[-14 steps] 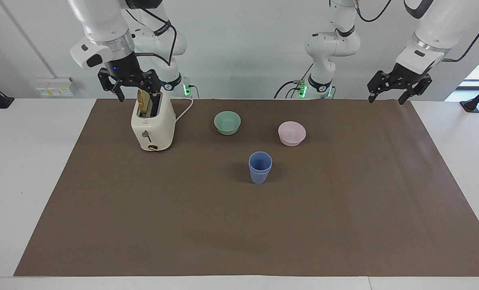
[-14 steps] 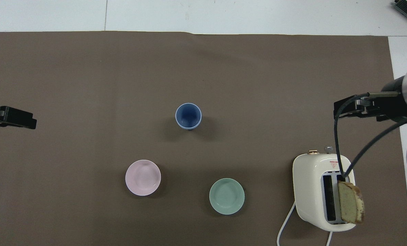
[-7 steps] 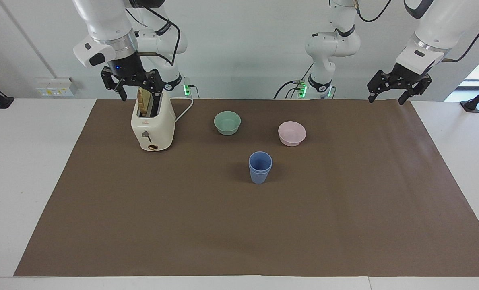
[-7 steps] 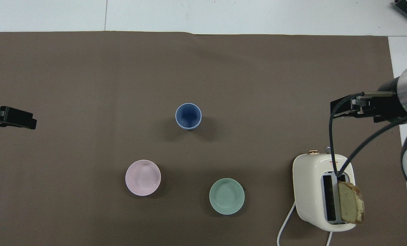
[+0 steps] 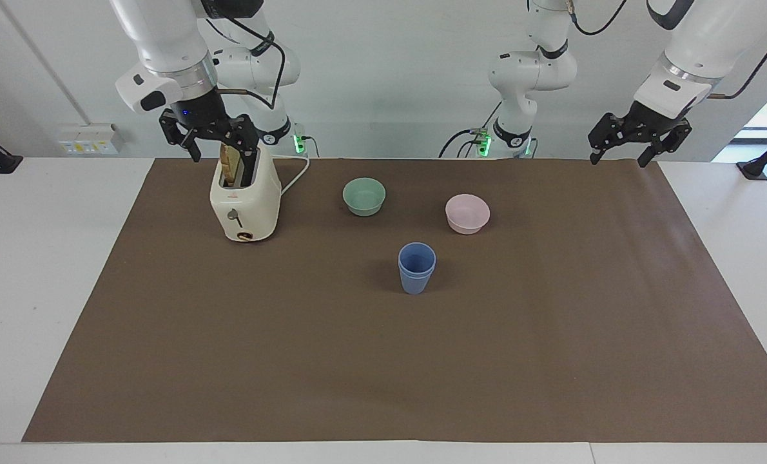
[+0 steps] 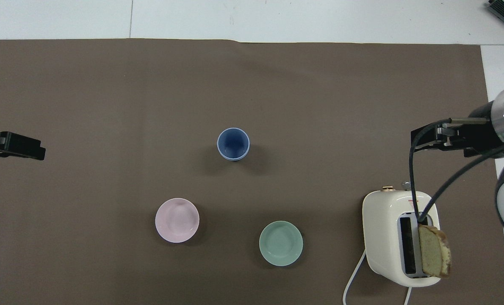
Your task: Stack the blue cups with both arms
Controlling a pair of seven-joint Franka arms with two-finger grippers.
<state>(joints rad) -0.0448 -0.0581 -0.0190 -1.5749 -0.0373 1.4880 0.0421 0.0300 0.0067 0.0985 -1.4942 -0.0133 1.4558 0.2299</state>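
The two blue cups stand nested one inside the other as one upright stack in the middle of the brown mat; the stack also shows in the overhead view. My right gripper is open and empty, up in the air beside the toaster, on the side away from the robots; it also shows in the overhead view. My left gripper is open and empty, waiting up in the air over the mat's side at the left arm's end; its tip shows in the overhead view. Neither gripper touches the cups.
A cream toaster with a slice of toast in its slot stands toward the right arm's end. A mint-green bowl and a pale pink bowl sit nearer to the robots than the cups.
My right gripper has hardly moved. The left gripper, cups and bowls have not moved.
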